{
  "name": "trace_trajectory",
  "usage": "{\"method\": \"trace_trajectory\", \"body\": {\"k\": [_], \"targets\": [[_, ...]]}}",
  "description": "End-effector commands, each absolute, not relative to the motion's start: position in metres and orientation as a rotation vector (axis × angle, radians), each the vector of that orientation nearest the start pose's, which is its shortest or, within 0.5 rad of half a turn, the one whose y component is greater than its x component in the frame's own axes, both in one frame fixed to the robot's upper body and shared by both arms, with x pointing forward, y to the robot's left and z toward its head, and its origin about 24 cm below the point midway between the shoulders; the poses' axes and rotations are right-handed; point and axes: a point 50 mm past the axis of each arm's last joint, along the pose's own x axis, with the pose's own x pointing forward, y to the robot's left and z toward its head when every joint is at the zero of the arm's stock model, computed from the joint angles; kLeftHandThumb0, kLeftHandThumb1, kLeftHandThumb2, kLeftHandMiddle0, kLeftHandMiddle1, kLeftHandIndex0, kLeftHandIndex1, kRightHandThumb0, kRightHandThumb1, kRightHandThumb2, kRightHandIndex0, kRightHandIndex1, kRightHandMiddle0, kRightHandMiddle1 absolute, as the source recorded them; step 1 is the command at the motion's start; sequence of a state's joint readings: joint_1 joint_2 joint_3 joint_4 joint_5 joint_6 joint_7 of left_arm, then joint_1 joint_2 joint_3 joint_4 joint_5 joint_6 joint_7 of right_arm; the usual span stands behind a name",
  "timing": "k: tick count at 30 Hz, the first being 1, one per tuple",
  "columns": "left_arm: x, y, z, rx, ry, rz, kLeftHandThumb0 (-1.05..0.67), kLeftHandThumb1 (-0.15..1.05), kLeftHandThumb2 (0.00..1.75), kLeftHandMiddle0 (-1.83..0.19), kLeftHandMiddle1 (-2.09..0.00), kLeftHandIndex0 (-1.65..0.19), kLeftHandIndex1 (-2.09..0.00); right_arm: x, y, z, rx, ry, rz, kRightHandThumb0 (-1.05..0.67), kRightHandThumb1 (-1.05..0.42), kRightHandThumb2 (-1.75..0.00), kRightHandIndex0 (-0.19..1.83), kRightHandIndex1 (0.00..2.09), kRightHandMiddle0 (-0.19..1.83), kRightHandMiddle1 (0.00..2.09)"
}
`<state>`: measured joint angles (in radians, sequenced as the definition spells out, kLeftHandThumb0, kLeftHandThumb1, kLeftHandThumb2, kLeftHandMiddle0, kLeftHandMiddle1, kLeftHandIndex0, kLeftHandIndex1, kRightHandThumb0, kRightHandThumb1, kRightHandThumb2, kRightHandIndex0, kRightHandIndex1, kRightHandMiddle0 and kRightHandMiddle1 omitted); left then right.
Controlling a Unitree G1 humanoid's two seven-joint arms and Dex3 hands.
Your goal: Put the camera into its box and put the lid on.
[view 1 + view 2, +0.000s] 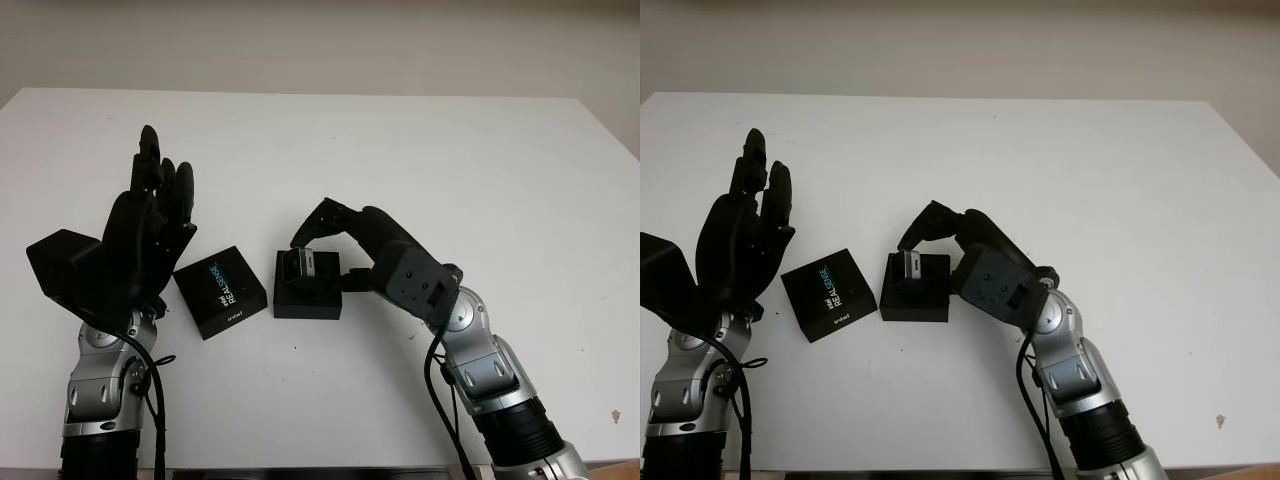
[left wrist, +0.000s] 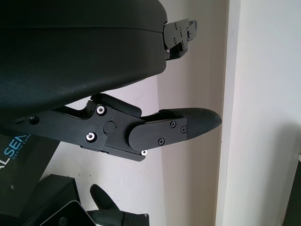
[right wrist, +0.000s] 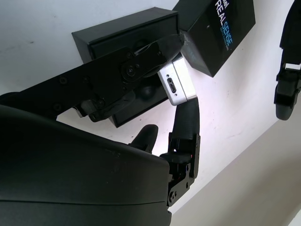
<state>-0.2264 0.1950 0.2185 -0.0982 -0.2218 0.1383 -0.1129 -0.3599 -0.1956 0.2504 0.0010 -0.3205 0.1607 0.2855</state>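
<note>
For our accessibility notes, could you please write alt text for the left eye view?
The right hand grips a silver camera over the open black box at the middle of a white table. The black RealSense lid lies on the table just left of the box, and the left hand, open, is raised beside it.

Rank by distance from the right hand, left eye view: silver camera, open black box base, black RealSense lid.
1. Silver camera: held in the fingers of the right hand, over the box.
2. Open black box base: right under the camera, at the table's centre.
3. Black RealSense lid: flat on the table beyond the box, by the raised open left hand.
</note>
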Motion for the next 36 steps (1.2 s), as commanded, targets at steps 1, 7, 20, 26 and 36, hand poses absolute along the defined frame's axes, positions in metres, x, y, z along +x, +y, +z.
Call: {"method": "trace_trajectory", "body": {"k": [1, 7, 20, 26, 36], "targets": [[0.287, 0.212, 0.126, -0.031, -0.236, 0.015, -0.6, 1.05, 0.53, 0.19, 0.0, 0.19, 0.0, 0.304, -0.093, 0.11, -0.597, -0.152, 0.489, -0.37, -0.97, -0.05, 0.05, 1.01, 0.35, 1.66], [0.287, 0.213, 0.126, -0.031, -0.231, 0.004, -0.6, 1.05, 0.54, 0.19, 0.0, 0.19, 0.0, 0.304, -0.092, 0.107, -0.6, -0.117, 0.497, -0.36, -0.97, -0.05, 0.04, 1.02, 0.33, 1.67], [0.286, 0.214, 0.127, -0.036, -0.235, 0.017, -0.61, 1.05, 0.51, 0.19, 0.0, 0.19, 0.0, 0.301, -0.094, 0.102, -0.631, -0.07, 0.479, -0.35, -0.97, -0.05, 0.08, 0.89, 0.33, 1.61], [0.286, 0.214, 0.127, -0.04, -0.236, 0.015, -0.6, 1.05, 0.51, 0.19, 0.0, 0.19, 0.0, 0.299, -0.095, 0.1, -0.684, -0.101, 0.449, -0.37, -0.97, -0.05, 0.1, 0.89, 0.34, 1.6], [0.286, 0.215, 0.128, -0.041, -0.238, 0.009, -0.59, 1.05, 0.52, 0.19, 0.0, 0.19, 0.0, 0.279, -0.097, 0.105, -1.115, -0.373, 0.424, -0.53, -0.95, -0.05, 0.04, 0.2, 0.19, 0.43]]}}
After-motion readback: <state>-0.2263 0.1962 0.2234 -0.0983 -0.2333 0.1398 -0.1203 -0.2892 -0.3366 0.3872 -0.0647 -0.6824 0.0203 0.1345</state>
